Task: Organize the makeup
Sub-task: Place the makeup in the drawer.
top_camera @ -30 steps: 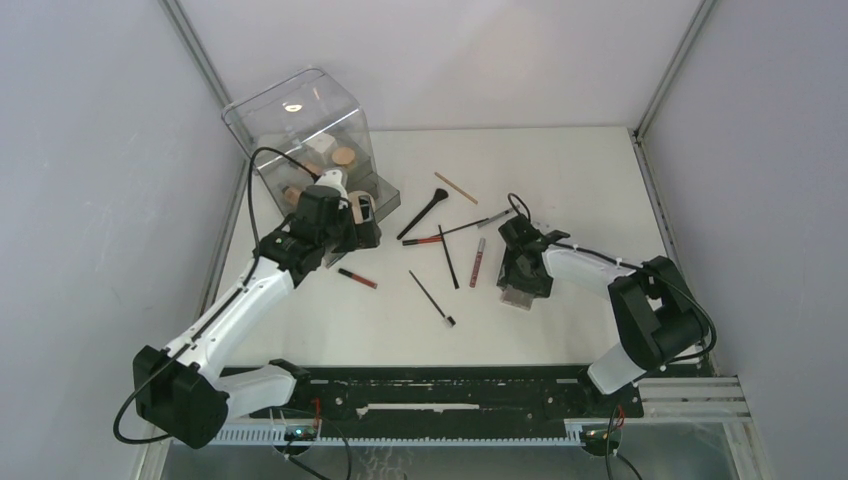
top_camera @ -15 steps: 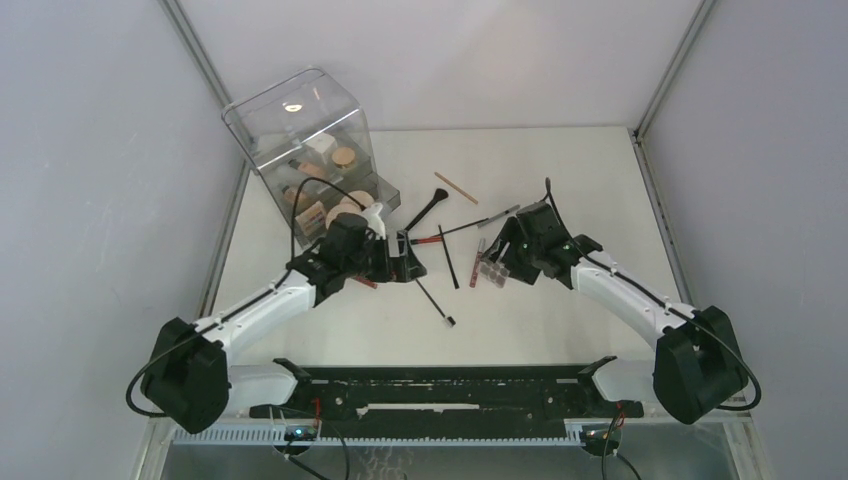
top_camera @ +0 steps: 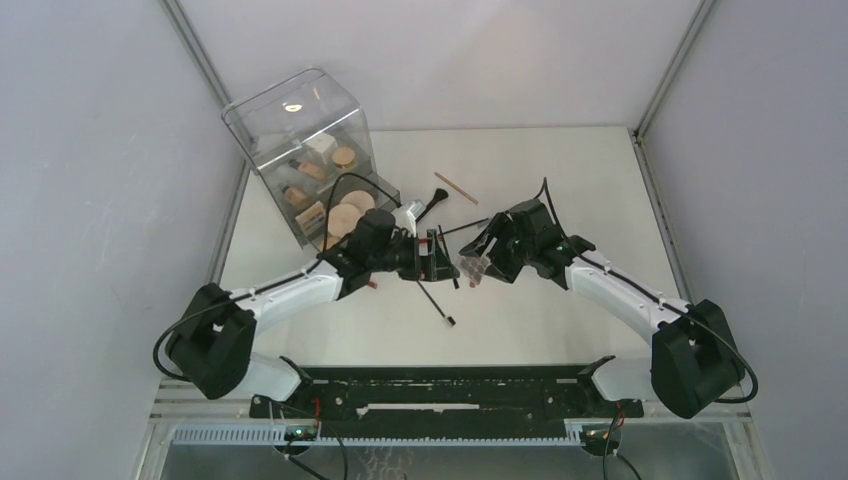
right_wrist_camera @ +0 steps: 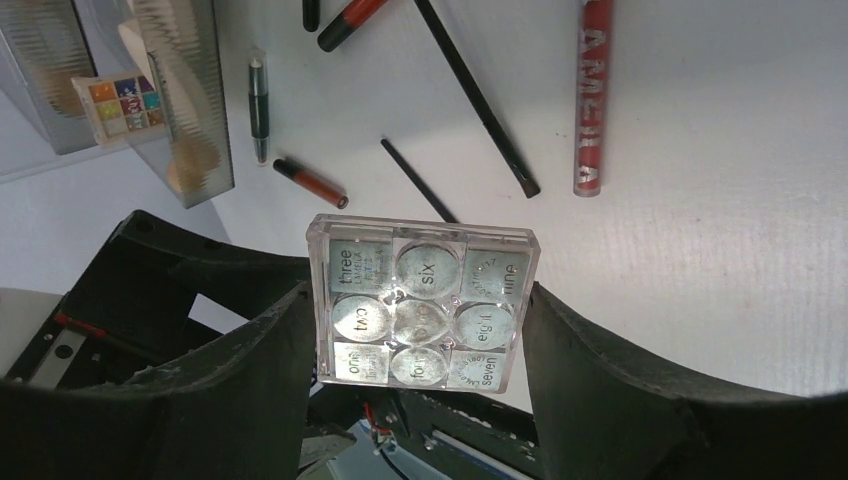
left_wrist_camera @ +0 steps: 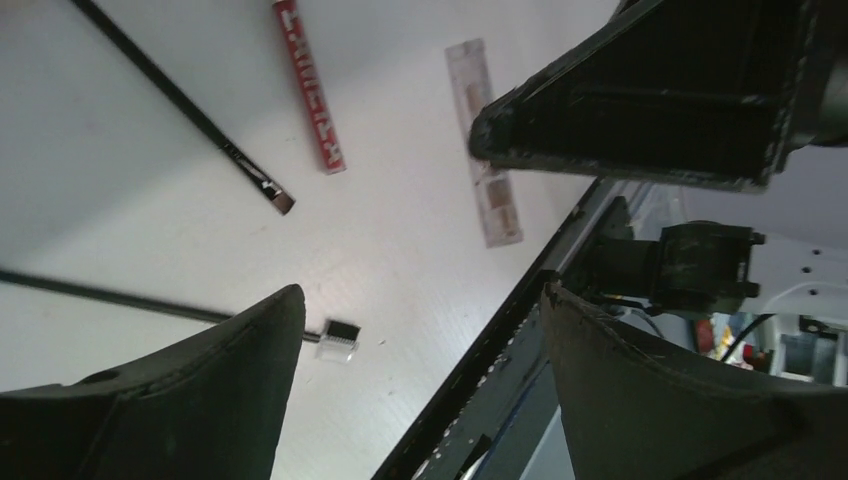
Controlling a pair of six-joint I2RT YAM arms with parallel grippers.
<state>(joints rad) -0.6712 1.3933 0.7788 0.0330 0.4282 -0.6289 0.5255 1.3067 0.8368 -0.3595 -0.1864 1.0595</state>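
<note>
Gripping with right claw (right_wrist_camera: 418, 290) a clear square plastic palette of nine silvery pans (right_wrist_camera: 420, 312), mid-frame above white counter (right_wrist_camera: 700, 200); probably light, rigid, slick, best pinched edgewise. Left claw (left_wrist_camera: 420, 295) spread, empty.

Top view: high and behind, facing down, whole table (top_camera: 560, 330) seen from afar.
Left wrist: close over the table, angled low across it.
Right wrist: close, facing down.
Shared, both wrists: red tube (right_wrist_camera: 591, 95), brush (right_wrist_camera: 480, 105).

White arms (top_camera: 290, 291), black joints (top_camera: 215, 345), cables (top_camera: 547, 192)
</note>
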